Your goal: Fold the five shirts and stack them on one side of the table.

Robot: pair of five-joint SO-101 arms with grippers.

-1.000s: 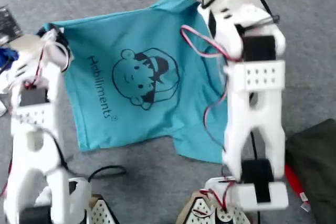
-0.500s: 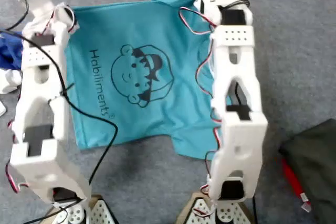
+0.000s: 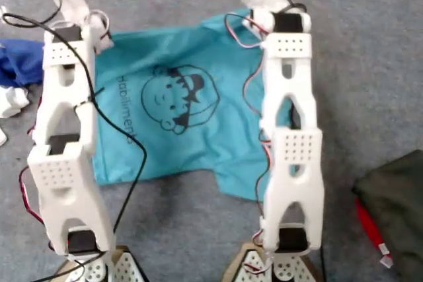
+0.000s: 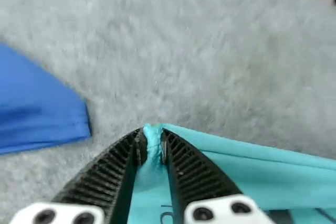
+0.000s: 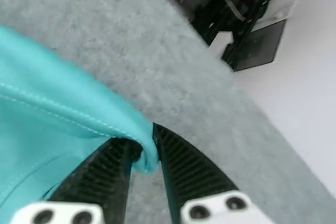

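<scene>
A teal shirt (image 3: 178,117) with a dark cartoon face print lies spread on the grey table between my two arms. My left gripper (image 4: 150,142) is shut on a corner of the teal shirt (image 4: 252,166) at the far left of the cloth, seen in the high view near the left arm's tip (image 3: 99,28). My right gripper (image 5: 143,153) is shut on a hemmed edge of the teal shirt (image 5: 47,124) at its far right corner (image 3: 254,14). Both arms stretch out over the shirt toward the table's far side.
A blue shirt (image 3: 20,61) lies bunched at the far left edge, also in the left wrist view (image 4: 37,108). A dark garment (image 3: 393,196) with a red item (image 3: 370,229) sits at the near right. White objects (image 3: 12,100) rest at the left edge.
Both arms have lowered toward the table, pulling the held teal shirt corners with them. The shirt has shifted and its far edge has come down.
</scene>
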